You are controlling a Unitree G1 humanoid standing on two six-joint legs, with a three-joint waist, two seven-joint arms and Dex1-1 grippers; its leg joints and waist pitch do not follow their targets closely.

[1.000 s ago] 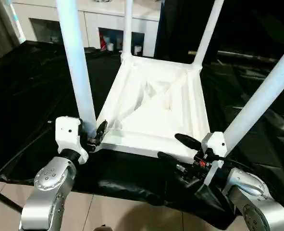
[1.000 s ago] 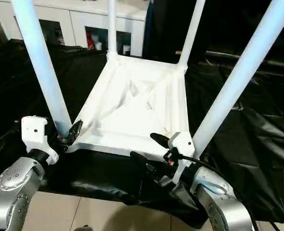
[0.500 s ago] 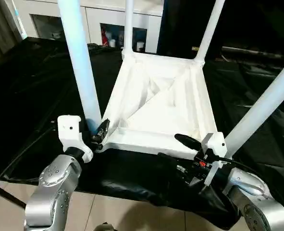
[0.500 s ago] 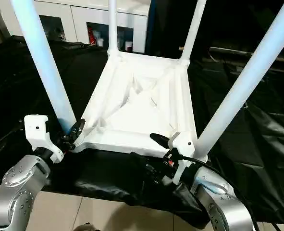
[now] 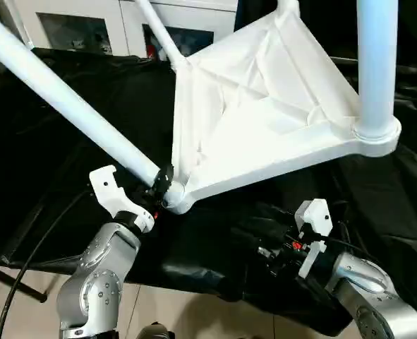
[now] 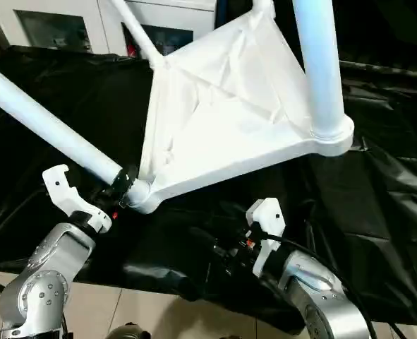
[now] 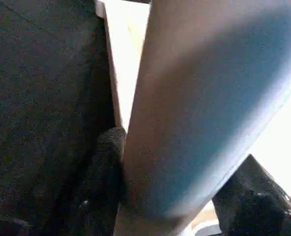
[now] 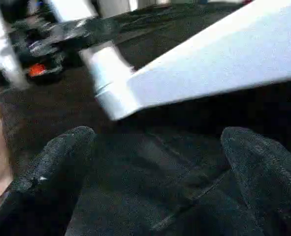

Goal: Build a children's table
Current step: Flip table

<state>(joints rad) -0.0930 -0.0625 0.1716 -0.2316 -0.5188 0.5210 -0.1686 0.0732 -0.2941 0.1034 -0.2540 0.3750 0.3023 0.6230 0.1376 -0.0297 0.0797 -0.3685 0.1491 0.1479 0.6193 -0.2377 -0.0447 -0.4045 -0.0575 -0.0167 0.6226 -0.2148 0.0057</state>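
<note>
Large white plastic rectangular tabletop (image 5: 264, 106), ribbed underside showing, is tipped up on its near-left corner over the black-draped counter (image 5: 46, 155); four legs look socketed. Left gripper (image 5: 160, 189) has its jaws clamped on the long white tapered tube leg (image 5: 67, 106) just above the round corner socket (image 5: 174, 196); left wrist view shows a black finger (image 7: 103, 167) pressed against it. Right gripper (image 8: 155, 162) sits low under the raised edge, jaws spread, holding nothing.

Likely step: flipping the table upright. Advice: keep the left grip near the socket, pivot slowly on that corner, bring the right jaws onto the near-right leg (image 5: 376, 63) or rim before tipping further. Risk: leg twisting out, black sheet dragging.
</note>
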